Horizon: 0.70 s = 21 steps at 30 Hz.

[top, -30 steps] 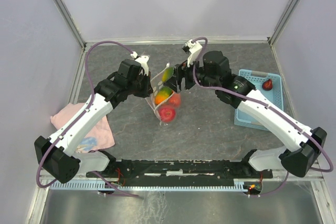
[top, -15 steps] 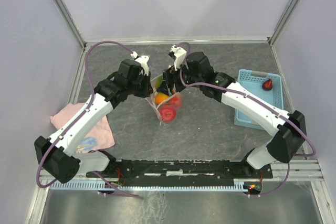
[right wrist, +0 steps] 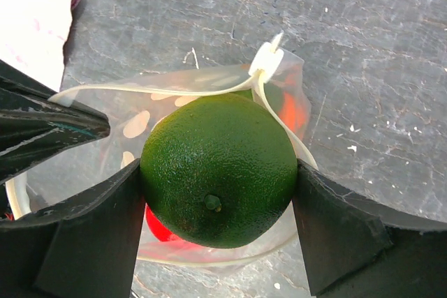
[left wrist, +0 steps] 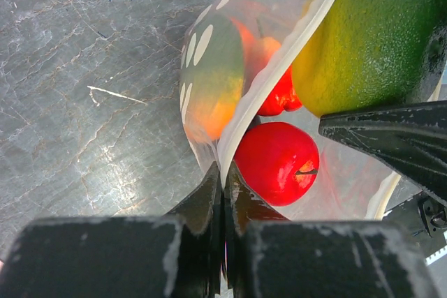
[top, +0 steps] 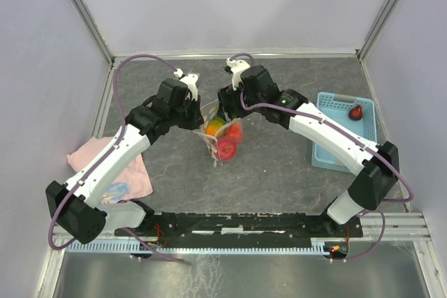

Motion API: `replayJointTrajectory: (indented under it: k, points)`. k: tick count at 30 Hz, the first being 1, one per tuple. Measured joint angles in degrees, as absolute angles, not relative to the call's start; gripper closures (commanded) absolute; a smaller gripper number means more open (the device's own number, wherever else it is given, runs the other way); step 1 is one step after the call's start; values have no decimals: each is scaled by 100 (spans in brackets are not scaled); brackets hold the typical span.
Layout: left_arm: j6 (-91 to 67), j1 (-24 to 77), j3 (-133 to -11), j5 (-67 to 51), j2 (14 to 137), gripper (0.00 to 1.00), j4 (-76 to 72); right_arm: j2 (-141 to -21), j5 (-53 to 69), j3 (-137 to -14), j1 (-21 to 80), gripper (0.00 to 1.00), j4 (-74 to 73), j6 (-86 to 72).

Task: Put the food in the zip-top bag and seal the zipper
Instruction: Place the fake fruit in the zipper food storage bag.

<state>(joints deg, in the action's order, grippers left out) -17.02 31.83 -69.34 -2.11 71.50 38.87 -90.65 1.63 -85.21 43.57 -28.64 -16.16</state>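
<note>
The clear zip-top bag (top: pixel 222 143) hangs open at the table's middle, with a bright red fruit (left wrist: pixel 276 162), an orange-yellow mango (left wrist: pixel 213 88) and another red fruit inside. My left gripper (top: pixel 200 118) is shut on the bag's whitish zipper strip (left wrist: pixel 279 68), its fingertips (left wrist: pixel 223 172) pinching the strip. My right gripper (top: pixel 223 112) has a green fruit (right wrist: pixel 220 169) between its fingers just over the bag's open mouth (right wrist: pixel 160 88). The green fruit also shows in the left wrist view (left wrist: pixel 370 40).
A light-blue basket (top: pixel 334 150) at the right holds a dark maroon fruit (top: pixel 356 112). A pink cloth (top: pixel 115 172) lies at the left under my left arm. Walls enclose the table on three sides.
My right gripper has moved down with the green fruit, towards the bag's mouth. My left gripper has held the bag's edge in place.
</note>
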Motion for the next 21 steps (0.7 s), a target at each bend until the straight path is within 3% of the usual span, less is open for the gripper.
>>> replayJointTrajectory:
  k: [15, 21]
  points:
    - [-1702, 3183, -6934, -211, 7150, 97, 3887, -9089, 123, -8715, 4377, 4, -3223, -1509]
    - [-1702, 3183, -6934, -211, 7150, 97, 3887, -9089, 165, -8764, 4377, 5, -3223, -1511]
